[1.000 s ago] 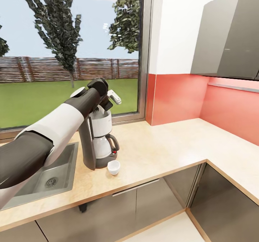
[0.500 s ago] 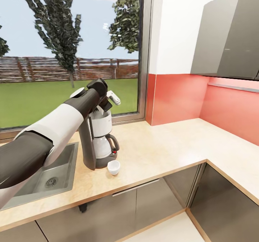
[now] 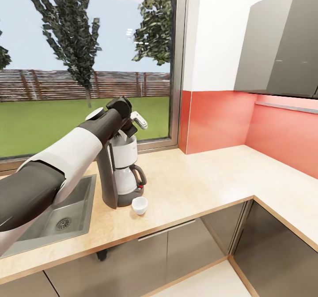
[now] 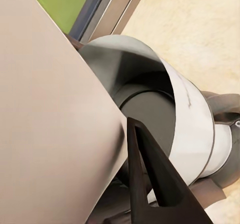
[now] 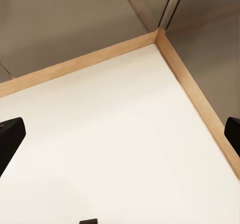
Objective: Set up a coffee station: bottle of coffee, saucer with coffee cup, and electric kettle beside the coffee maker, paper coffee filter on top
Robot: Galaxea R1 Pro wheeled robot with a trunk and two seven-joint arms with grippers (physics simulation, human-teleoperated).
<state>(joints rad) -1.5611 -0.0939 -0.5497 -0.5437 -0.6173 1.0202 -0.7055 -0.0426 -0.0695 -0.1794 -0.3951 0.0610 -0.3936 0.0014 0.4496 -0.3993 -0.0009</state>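
The coffee maker (image 3: 120, 173) stands on the countertop (image 3: 207, 186) beside the sink, dark with a white top and a glass carafe. A small white coffee cup (image 3: 139, 205) sits on the counter right in front of it, with no saucer under it. My left gripper (image 3: 130, 125) hangs just above the coffee maker's top. In the left wrist view a pale paper coffee filter (image 4: 50, 124) lies against one dark finger (image 4: 150, 179), above the machine's open white basket (image 4: 170, 109). My right gripper (image 5: 120, 136) is open, its dark tips at the picture's two sides.
A steel sink (image 3: 57, 217) is set into the counter left of the coffee maker. A window runs behind it, and grey wall cabinets (image 3: 278, 41) hang at the upper right. The right wrist view looks down at white floor (image 5: 115, 149) and cabinet fronts.
My left gripper has crept slightly left over the coffee maker's top. The cup and the coffee maker have not moved.
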